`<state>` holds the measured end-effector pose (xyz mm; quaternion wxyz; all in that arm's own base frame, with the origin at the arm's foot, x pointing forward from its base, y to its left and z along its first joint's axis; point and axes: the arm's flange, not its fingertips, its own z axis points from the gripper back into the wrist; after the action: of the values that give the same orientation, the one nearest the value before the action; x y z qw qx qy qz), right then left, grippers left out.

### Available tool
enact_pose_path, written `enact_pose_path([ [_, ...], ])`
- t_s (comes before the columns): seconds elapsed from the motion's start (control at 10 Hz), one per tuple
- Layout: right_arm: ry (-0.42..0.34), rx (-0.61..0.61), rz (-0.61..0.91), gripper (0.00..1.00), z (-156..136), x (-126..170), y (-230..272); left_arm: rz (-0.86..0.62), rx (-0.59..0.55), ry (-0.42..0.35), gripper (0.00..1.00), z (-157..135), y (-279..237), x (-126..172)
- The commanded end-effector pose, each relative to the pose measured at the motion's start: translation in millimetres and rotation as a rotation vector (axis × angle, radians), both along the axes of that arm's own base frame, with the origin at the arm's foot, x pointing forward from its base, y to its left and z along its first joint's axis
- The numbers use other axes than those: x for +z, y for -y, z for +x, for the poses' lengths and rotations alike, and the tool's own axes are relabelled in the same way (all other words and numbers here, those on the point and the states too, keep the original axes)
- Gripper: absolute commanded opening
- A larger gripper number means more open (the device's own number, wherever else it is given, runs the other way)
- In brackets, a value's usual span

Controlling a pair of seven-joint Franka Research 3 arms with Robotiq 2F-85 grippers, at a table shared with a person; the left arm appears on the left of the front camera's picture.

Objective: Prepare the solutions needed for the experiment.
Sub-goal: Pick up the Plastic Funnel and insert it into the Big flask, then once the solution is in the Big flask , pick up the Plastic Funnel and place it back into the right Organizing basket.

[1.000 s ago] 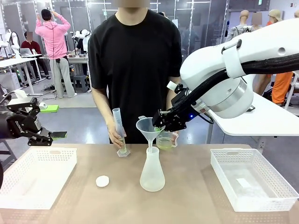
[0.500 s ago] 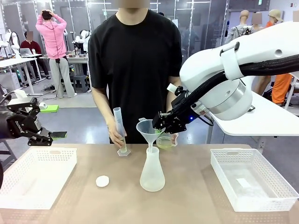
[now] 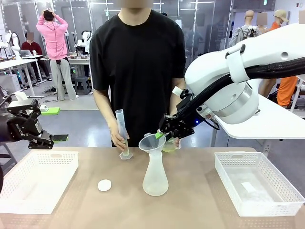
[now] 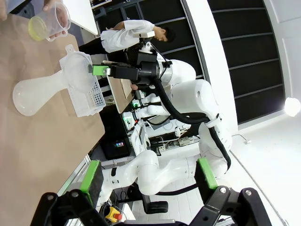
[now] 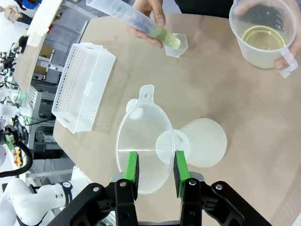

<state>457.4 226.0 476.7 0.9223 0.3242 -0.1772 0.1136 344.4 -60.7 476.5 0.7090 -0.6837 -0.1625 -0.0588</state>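
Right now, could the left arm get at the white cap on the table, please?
Probably yes: the left gripper hangs open near the tray, and bare table lies beside the cap.

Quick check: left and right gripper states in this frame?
Left gripper: open, holding nothing.
Right gripper: open, pads apart on either side of the funnel rim. The funnel sits in the flask.
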Motion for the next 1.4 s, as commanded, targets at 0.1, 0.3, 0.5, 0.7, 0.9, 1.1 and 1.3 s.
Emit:
enact_pose_path([
  [0.1, 0.001, 0.000, 0.004, 0.39, 0.6, 1.2, -0.6, -0.010, -0.009, 0.003, 1.00, -1.1, -0.2, 1.0],
  [0.3, 0.001, 0.000, 0.004, 0.39, 0.6, 1.2, -0.6, -0.010, -0.009, 0.003, 1.00, -1.1, -0.2, 1.0],
  [0.5, 0.001, 0.000, 0.004, 0.39, 0.6, 1.2, -0.6, -0.010, -0.009, 0.003, 1.00, -1.1, -0.2, 1.0],
  [0.7, 0.001, 0.000, 0.004, 0.39, 0.6, 1.2, -0.6, -0.010, -0.009, 0.003, 1.00, -1.1, -0.2, 1.0],
  [0.9, 0.001, 0.000, 0.004, 0.39, 0.6, 1.2, -0.6, -0.010, -0.009, 0.003, 1.00, -1.1, -0.2, 1.0],
  [1.1, 0.001, -0.001, -0.001, 0.39, 0.2, 0.1, 0.1, -0.010, -0.009, 0.003, 1.00, -1.1, -0.2, 1.0],
  [1.3, 0.022, -0.070, 0.077, 0.40, -27.1, 15.8, 16.5, -0.010, -0.009, 0.003, 1.00, -1.1, -0.2, 1.0],
])
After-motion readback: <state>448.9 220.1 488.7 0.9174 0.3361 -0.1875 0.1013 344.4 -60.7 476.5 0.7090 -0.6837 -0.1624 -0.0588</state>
